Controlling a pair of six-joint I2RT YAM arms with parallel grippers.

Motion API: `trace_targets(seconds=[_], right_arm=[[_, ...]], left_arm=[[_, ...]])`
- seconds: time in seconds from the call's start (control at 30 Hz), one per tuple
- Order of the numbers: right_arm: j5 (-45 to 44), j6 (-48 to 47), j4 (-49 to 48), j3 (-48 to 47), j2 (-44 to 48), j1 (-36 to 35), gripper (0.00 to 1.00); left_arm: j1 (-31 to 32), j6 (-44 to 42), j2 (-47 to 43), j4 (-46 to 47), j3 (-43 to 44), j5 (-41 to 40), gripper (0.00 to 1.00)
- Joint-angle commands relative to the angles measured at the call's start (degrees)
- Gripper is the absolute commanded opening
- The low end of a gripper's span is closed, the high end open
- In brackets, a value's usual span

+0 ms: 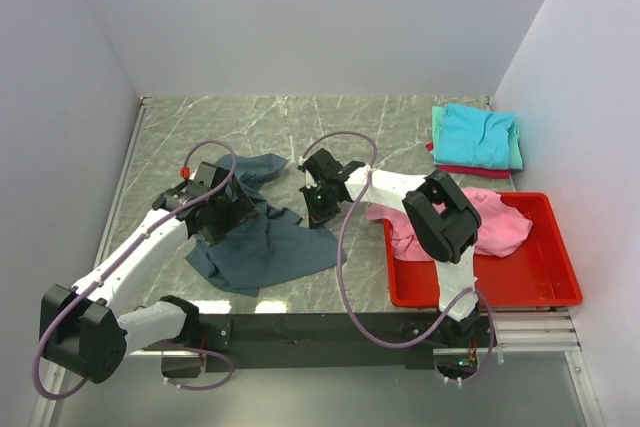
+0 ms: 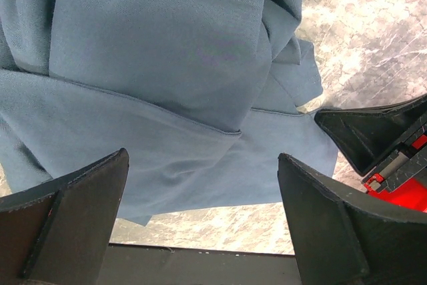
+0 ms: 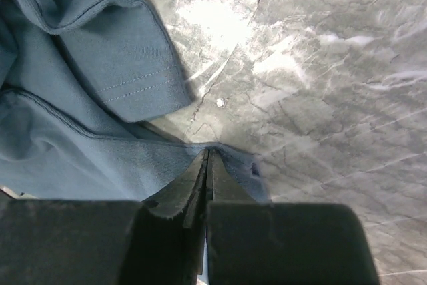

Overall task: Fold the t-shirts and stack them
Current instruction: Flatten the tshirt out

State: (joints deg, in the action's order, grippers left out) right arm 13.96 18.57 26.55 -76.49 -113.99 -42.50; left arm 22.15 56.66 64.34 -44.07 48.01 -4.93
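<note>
- One grey veined table [image 1: 400,127] bore everything.
- The dark slate t-shirt [image 1: 270,252] lay crumpled left of centre, partly hidden under the left arm.
- The red bin [image 1: 560,292] held a pink tee [image 1: 495,227], half masked by the right arm.
- Under the folded turquoise tee [image 1: 478,134], others showed only edges.
- Left gripper [image 2: 201,158] hovered over the slate cloth, jaws wide apart.
- Right gripper [image 3: 205,158] pinched that shirt's edge, jaws together.

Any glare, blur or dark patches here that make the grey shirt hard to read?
Top external: evenly lit and sharp, pale reflections on the table near the arm bases. Left wrist: the blue-grey t-shirt is clear, table at upper right washed out. Right wrist: a glare patch on the table, smeared further right; the right gripper, shut on the shirt's edge, reads nearly black.
</note>
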Motion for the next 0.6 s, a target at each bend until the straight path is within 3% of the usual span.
trace_targets(seconds=[0.0,0.13,0.2,0.33,0.57], right_arm=[[-3.2,-0.5,1.6,-0.7,1.0,-0.3,0.00],[-5.2,0.7,1.8,0.5,5.1,-0.3,0.02],[-5.8,1.1,1.1,1.8,5.7,-0.2,0.09],[-8.1,1.6,0.4,3.2,6.9,-0.2,0.38],[-11.5,2.9,-1.0,5.5,7.4,-0.3,0.54]], left_arm=[[-0.1,0.1,-1.2,-0.3,-0.3,-0.4,0.99],[-0.2,0.3,-1.8,-0.2,-0.3,-0.8,0.99],[-0.2,0.3,-1.7,-0.1,-0.5,-0.6,0.99],[-0.2,0.4,-1.7,-0.3,-0.6,-0.4,0.99],[-0.2,0.8,-2.6,-1.0,-0.7,-1.0,0.99]])
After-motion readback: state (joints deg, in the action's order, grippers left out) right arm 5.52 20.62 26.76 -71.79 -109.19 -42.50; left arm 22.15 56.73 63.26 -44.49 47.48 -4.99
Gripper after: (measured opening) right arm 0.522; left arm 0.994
